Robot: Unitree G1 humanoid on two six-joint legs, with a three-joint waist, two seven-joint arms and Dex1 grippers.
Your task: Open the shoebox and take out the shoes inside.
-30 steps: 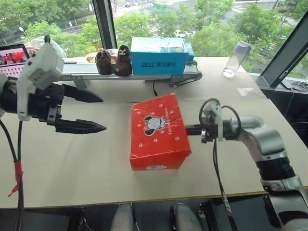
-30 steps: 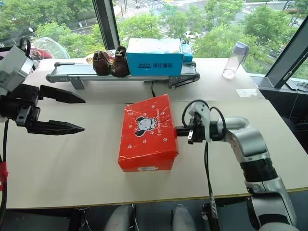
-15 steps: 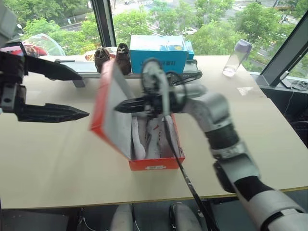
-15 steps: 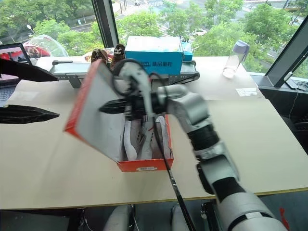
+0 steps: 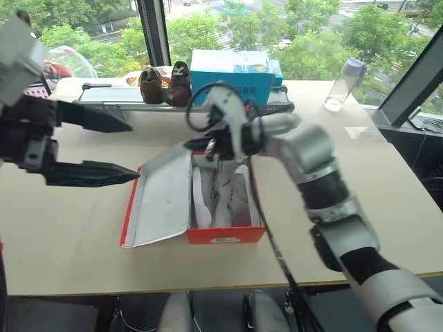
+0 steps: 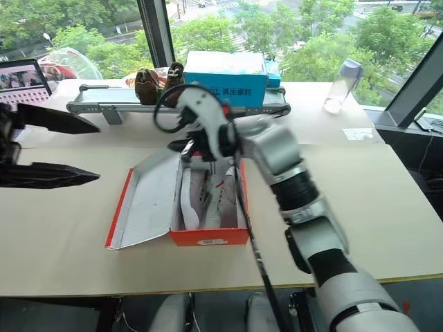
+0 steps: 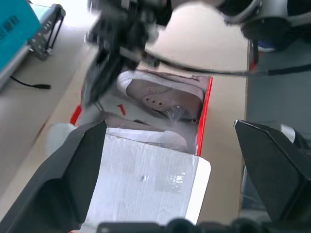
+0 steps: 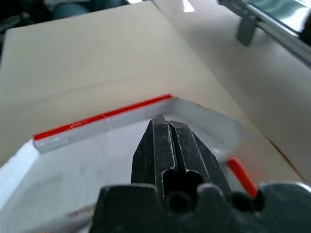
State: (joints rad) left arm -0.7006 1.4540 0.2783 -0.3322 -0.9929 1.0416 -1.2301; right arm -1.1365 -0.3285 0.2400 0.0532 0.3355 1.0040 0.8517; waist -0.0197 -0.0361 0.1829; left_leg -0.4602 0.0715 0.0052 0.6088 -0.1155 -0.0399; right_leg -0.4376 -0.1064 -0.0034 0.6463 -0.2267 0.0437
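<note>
While shoebox [image 5: 225,234] gapes, shoes [image 5: 221,197] half-hidden — arm-crossed

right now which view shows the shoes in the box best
The left wrist view: the shoes lie close up, one in full side profile. Both eye views show the pair from above, small, partly behind the right arm. The right wrist view gives the lid's white inside.

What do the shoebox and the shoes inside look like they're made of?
Shoebox: probably cardboard, glossy red-orange outside, matte white inside; the flipped-open lid lies as a thin, stiff sheet. Shoes: likely grey-taupe canvas or suede, matte, with eyelets and lighter rubbery-looking soles.
</note>
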